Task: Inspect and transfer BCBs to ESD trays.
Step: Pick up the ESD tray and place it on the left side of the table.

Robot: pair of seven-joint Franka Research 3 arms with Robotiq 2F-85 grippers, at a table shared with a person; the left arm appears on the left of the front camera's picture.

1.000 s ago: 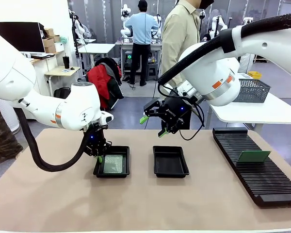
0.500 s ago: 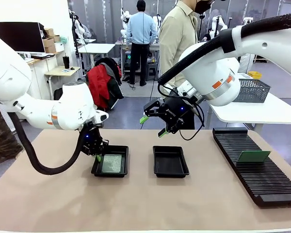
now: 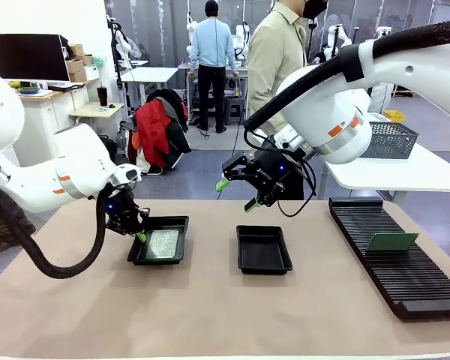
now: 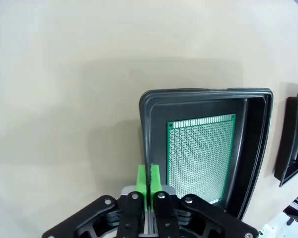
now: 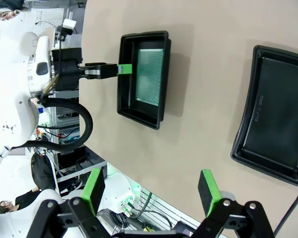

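Observation:
My left gripper (image 3: 140,236) is shut on the left rim of an ESD tray (image 3: 181,220), a shallow black one held just off the tan table. A green BCB (image 3: 163,244) lies flat on its floor. In the left wrist view the green pads (image 4: 149,178) pinch the tray's rim (image 4: 203,93) beside the BCB (image 4: 198,153). My right gripper (image 3: 237,195) hangs open and holds nothing above the second ESD tray (image 3: 264,268), which is bare. The right wrist view shows its wide-apart fingers (image 5: 151,186) over both trays (image 5: 141,116) (image 5: 248,148) and the BCB (image 5: 150,74).
A long black slotted rack (image 3: 405,289) lies at the right of the table, with another green board (image 3: 392,241) standing in it. A person in a tan shirt (image 3: 274,52) stands at the far side. Open table lies in front of the trays.
My left arm has drawn back to the left, carrying the tray with the BCB in it leftward just over the table. The right arm has stayed still.

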